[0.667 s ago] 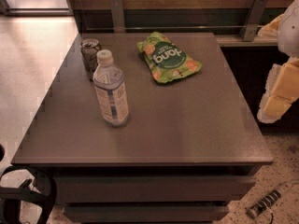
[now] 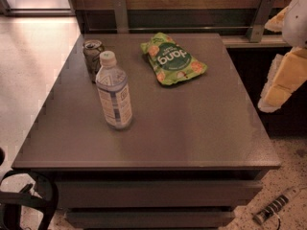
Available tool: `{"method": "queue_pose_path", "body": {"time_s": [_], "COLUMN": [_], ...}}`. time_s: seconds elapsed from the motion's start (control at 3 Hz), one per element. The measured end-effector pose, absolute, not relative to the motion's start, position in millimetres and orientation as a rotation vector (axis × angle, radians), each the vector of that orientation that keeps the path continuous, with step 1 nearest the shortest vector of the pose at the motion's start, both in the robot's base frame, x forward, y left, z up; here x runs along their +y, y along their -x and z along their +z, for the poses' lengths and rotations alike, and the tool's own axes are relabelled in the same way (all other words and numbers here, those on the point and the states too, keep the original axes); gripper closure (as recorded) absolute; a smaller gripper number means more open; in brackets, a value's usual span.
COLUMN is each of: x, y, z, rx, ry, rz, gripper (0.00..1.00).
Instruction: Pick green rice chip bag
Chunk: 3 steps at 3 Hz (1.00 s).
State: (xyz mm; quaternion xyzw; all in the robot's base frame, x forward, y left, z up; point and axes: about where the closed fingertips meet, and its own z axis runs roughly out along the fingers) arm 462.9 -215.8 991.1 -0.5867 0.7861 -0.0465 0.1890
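Dim, warm-tinted scene. Daylight glares on the floor [image 2: 33,56] at upper left; the table [image 2: 192,128] carries a soft sheen. The gripper [image 2: 280,83], beside the table's right edge, glows pale yellow.

White lettering on the green rice chip bag [image 2: 173,59] reads roughly "dong"; tool [image 2: 279,85] at right edge.

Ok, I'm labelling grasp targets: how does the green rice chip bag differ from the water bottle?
The green rice chip bag lies flat toward the back of the table; the water bottle stands upright nearer the front left. The bag is opaque green and crinkly; the bottle is clear with a pale cap. Both rest on the table, neither touched by the gripper, which hangs beyond its right side.
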Motion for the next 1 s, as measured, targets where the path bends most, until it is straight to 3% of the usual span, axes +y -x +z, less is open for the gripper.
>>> {"method": "queue_pose_path", "body": {"time_s": [0.33, 1.0], "x": [-213.9, -182.4], "y": [-525.3, -641.9], "z": [1000.2, 996.4], "rx": [2.237, 2.151], "ry": [1.490, 1.046], "rz": [-0.121, 0.164], "gripper": [0.00, 0.00]}}
